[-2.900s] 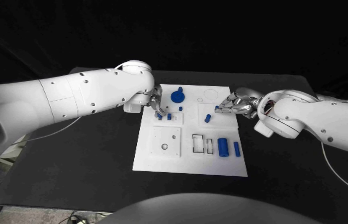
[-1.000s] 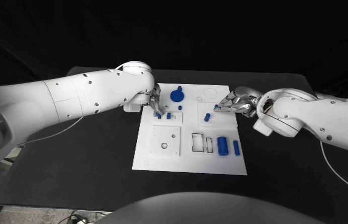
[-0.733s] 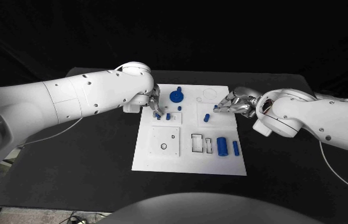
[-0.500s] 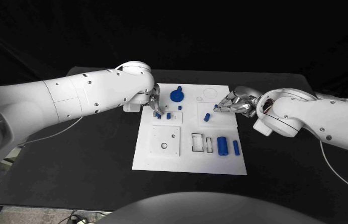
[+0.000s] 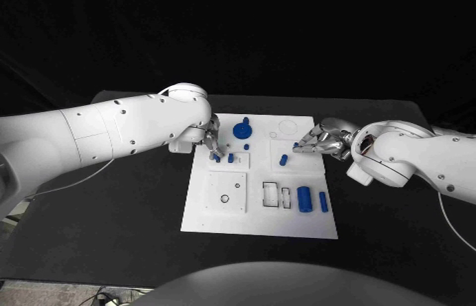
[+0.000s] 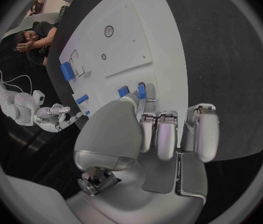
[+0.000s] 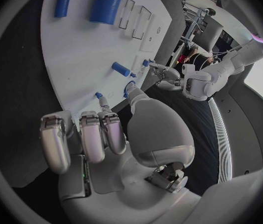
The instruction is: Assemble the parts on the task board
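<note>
The white task board [image 5: 260,213] lies in the middle of the black table. My left hand [image 5: 211,144] hovers over its upper left part, thumb and a finger pinching a small blue peg [image 6: 142,90] beside a second peg [image 6: 123,91]; both pegs [image 5: 224,158] stand side by side. At the board's upper right edge my right hand [image 5: 319,141] has a fingertip at another small blue peg [image 5: 296,145], its thumb apart from it. A loose blue peg [image 5: 284,160] lies just below and left of that hand.
A round blue knob [image 5: 243,131] and a tiny blue stud [image 5: 246,147] sit near the board's top. A thick blue cylinder [image 5: 305,199] and a thin one [image 5: 323,202] lie at the lower right, beside two rectangular slots [image 5: 271,194].
</note>
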You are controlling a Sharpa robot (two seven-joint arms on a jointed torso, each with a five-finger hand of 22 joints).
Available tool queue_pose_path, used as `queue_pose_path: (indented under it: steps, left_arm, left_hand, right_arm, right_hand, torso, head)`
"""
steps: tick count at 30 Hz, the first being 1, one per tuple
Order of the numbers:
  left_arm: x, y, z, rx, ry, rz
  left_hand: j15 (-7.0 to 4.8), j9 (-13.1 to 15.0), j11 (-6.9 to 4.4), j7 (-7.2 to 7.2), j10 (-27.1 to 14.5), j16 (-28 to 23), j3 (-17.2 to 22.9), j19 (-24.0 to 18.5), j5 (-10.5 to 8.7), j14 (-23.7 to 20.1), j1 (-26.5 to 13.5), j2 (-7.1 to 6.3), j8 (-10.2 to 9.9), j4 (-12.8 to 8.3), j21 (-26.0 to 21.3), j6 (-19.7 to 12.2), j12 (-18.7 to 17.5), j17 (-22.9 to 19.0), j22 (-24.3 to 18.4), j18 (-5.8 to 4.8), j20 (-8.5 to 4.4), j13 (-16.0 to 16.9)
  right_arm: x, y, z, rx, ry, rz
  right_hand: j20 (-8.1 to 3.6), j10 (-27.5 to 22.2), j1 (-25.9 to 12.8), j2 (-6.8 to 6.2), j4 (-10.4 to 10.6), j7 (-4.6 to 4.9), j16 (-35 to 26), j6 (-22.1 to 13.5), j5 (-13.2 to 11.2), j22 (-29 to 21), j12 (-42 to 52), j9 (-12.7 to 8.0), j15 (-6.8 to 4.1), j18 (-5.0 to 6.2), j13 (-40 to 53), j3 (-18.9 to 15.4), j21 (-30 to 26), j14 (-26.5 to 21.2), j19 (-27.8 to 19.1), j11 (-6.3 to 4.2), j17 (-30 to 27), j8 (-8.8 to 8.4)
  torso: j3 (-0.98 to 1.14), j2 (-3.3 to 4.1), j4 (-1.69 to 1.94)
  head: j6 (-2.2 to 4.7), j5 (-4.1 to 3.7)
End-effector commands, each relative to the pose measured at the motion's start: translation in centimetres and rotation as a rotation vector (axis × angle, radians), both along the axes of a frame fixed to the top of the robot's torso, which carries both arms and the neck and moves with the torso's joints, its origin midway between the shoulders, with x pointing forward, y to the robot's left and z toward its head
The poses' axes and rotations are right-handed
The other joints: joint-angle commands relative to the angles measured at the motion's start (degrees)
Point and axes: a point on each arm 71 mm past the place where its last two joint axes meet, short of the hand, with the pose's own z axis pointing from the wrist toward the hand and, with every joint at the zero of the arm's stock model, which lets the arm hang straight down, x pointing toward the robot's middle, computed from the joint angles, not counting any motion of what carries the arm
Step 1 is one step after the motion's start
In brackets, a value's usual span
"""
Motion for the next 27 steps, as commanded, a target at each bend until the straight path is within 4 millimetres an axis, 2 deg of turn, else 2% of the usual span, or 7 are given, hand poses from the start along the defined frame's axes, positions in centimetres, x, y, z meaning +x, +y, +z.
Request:
queue_pose_path:
  steps: [1, 10, 15, 18, 21, 27]
  left_arm:
    - [-0.13, 0.53, -0.12, 0.089, 0.016, 0.05]
    - [-0.16, 0.59, -0.23, 0.089, 0.02, 0.052]
    - [-0.15, 0.61, -0.25, 0.089, 0.02, 0.053]
    - [-0.15, 0.59, -0.27, 0.089, 0.018, 0.055]
    - [-0.15, 0.58, -0.3, 0.09, 0.017, 0.057]
    - [-0.16, 0.55, -0.35, 0.089, 0.018, 0.055]
  left_hand:
    - [0.02, 0.09, -0.46, -0.8, 6.24, 0.15, 0.44, 1.23, 0.19, 5.97, 0.32, 0.42, 0.22, -0.08, -0.34, 0.91, 0.0, 15.1, 13.3, 0.48, 0.07, 15.08]
    - [0.03, 0.08, -0.45, -0.79, 6.24, 0.15, 0.56, 1.13, 0.18, 5.97, 0.3, 0.38, 0.2, -0.08, -0.43, 0.87, 0.0, 15.1, 13.27, 0.51, 0.08, 15.08]
    - [0.16, -0.08, -0.27, -0.57, 6.24, 0.15, 0.97, 1.07, 0.06, 5.97, -0.47, -0.09, -0.05, 0.06, -0.49, 0.49, 0.0, 15.1, 13.25, 0.52, 0.11, 15.08]
    - [0.68, -1.85, 0.42, 0.22, 6.24, 0.15, 1.29, 0.71, 0.0, 5.97, -2.69, -0.54, -2.12, 0.04, -0.82, -1.5, 0.0, 15.1, 13.13, 0.6, 0.25, 15.08]
    - [1.3, -4.84, 0.99, 0.74, 6.24, 0.15, 1.29, 0.49, -0.13, 5.97, -5.66, -1.2, -4.09, 0.03, -1.04, -1.46, 0.0, 15.1, 13.06, 0.65, 0.68, 15.08]
    - [1.61, -7.63, 1.31, 1.07, 6.24, 0.15, -0.86, 0.47, -0.4, 5.97, -11.93, -1.95, -5.24, 0.18, -1.08, -0.22, 0.0, 15.1, 13.06, 0.66, 1.06, 15.08]
  right_arm:
    - [-0.05, 0.14, -0.04, -0.004, 0.001, 0.011]
    - [-0.02, 0.19, -0.04, -0.004, 0.0, 0.012]
    - [-0.03, 0.2, -0.05, -0.005, 0.002, 0.013]
    - [-0.06, 0.2, -0.08, -0.007, 0.007, 0.015]
    - [-0.08, 0.19, -0.09, -0.008, 0.008, 0.015]
    - [-0.09, 0.18, -0.09, -0.009, 0.008, 0.014]
  right_hand:
    - [0.41, 5.95, 0.0, 0.53, -0.05, 0.35, 0.23, -0.19, 0.32, 15.07, 0.22, 0.07, 0.29, -0.38, 15.06, -0.25, 0.26, 6.08, 6.0, 0.47, 15.08, 0.31]
    - [0.41, 5.95, 0.0, 0.53, -0.05, 0.35, 0.23, -0.19, 0.32, 15.07, 0.22, 0.07, 0.29, -0.38, 15.06, -0.25, 0.26, 6.08, 6.0, 0.47, 15.08, 0.31]
    - [0.47, 5.95, 0.06, 0.61, -0.01, 0.39, 0.23, -0.16, 0.42, 15.07, 0.22, 0.12, 0.33, -0.38, 15.06, -0.38, 0.26, 6.08, 6.0, 0.53, 15.08, 0.44]
    - [0.53, 5.95, 0.12, 0.7, 0.04, 0.45, 0.23, 0.39, 0.45, 15.07, 0.22, 0.3, 0.4, -0.38, 15.06, -0.54, 0.26, 6.08, 6.0, 0.61, 15.08, 0.86]
    - [0.53, 5.95, 0.12, 0.7, 0.04, 0.45, 0.23, 0.39, 0.45, 15.07, 0.22, 0.3, 0.4, -0.38, 15.06, -0.54, 0.26, 6.08, 6.0, 0.61, 15.08, 0.86]
    - [0.54, 5.95, 0.12, 0.7, 0.04, 0.45, 0.23, 0.43, 0.45, 15.07, 0.22, 0.31, 0.4, -0.38, 15.06, -0.55, 0.26, 6.08, 6.0, 0.61, 15.08, 0.89]
  torso:
    - [-0.01, 0.0, 0.02]
    - [-0.02, 0.0, 0.04]
    - [-0.03, 0.01, 0.01]
    - [-0.03, 0.03, 0.02]
    - [-0.05, 0.02, 0.03]
    - [-0.01, 0.0, 0.03]
  head:
    - [0.09, -0.09]
    - [0.31, -0.1]
    - [0.24, -0.04]
    - [0.29, -0.05]
    - [0.24, -0.1]
    - [0.12, -0.04]
